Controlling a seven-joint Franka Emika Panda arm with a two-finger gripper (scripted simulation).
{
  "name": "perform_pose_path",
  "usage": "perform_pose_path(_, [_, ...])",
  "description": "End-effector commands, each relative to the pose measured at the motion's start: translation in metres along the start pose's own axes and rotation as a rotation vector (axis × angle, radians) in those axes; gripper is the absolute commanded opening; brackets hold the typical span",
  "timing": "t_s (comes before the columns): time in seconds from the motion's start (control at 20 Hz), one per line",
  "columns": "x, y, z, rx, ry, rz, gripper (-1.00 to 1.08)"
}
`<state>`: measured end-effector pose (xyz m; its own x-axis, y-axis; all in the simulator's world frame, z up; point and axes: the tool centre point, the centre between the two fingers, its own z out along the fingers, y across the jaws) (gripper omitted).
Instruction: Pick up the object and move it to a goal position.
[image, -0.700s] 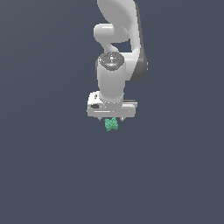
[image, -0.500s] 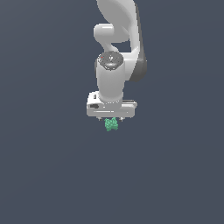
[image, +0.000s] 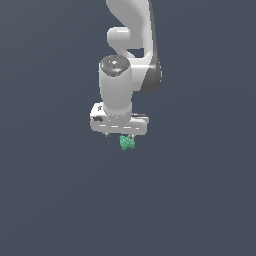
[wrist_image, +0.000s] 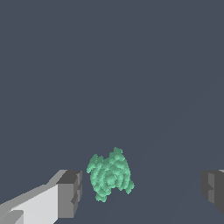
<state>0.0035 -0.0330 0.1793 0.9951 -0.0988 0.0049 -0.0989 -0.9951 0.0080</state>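
The green object (image: 127, 143) sits just under the white hand (image: 126, 138).

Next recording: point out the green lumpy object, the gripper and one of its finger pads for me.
green lumpy object (wrist_image: 110, 175), wrist view, on the middle of the clump.
gripper (wrist_image: 141, 188), wrist view, midway between the two fingertips.
finger pad (wrist_image: 70, 193), wrist view, on the grey inner face beside the object.
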Motion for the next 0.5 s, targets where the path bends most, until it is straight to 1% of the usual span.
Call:
perform_pose_path(0.0, [-0.001,-0.001,0.003,0.0,-0.001,-0.009,1.0])
perform_pose_path(0.2, [-0.008,-0.003,0.013,0.0,-0.001,-0.045,1.0])
perform_pose_path(0.45, [-0.023,-0.009,0.036,0.001,-0.002,-0.128,1.0])
